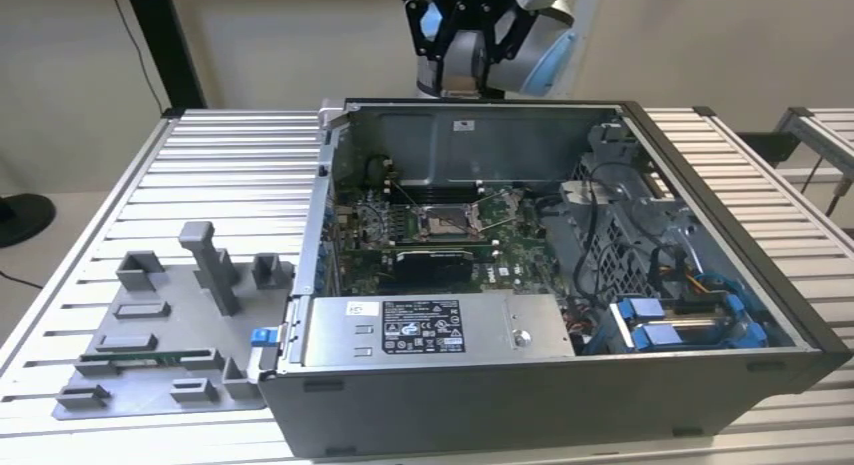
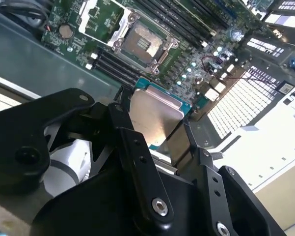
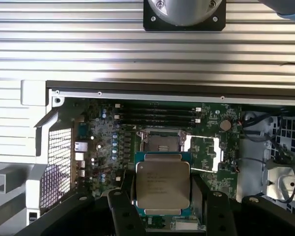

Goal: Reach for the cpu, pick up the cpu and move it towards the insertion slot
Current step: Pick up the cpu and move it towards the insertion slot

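- Silvery cpu [image 3: 162, 186] sits clamped between the black gripper [image 3: 163, 196] fingers, held above the green motherboard [image 3: 211, 167].
- Insertion slot [image 3: 161, 142] lies at twelve o'clock from the chip, inside the computer case [image 1: 561, 385].

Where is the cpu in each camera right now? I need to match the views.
Exterior view: I can't make it out.
First wrist view: the cpu sits between the hand's fingers, above the green board.
Second wrist view: the cpu is held the same way.
Shared landmark: the insertion slot in the computer case.
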`<state>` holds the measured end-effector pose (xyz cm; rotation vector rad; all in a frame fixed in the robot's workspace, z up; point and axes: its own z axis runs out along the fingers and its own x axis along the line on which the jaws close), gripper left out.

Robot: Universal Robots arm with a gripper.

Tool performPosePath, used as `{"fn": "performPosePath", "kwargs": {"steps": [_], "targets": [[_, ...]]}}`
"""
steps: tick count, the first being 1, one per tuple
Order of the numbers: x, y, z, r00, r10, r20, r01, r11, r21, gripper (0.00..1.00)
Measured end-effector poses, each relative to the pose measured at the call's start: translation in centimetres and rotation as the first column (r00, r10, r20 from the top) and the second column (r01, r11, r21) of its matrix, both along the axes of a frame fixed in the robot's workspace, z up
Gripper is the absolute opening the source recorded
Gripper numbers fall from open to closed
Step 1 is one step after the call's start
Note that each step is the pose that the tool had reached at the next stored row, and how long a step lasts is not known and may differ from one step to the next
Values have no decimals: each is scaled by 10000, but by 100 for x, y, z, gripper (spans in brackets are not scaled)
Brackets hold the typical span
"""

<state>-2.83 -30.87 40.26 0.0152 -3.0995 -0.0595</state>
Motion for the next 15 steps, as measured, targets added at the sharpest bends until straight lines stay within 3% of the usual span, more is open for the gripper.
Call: {"fn": "performPosePath", "kwargs": {"steps": [6,15], "targets": [[186,-1,-1,10000,-4,-2,4,10000,1,0],[205,0,-1,10000,-6,-1,6,10000,1,0]]}}
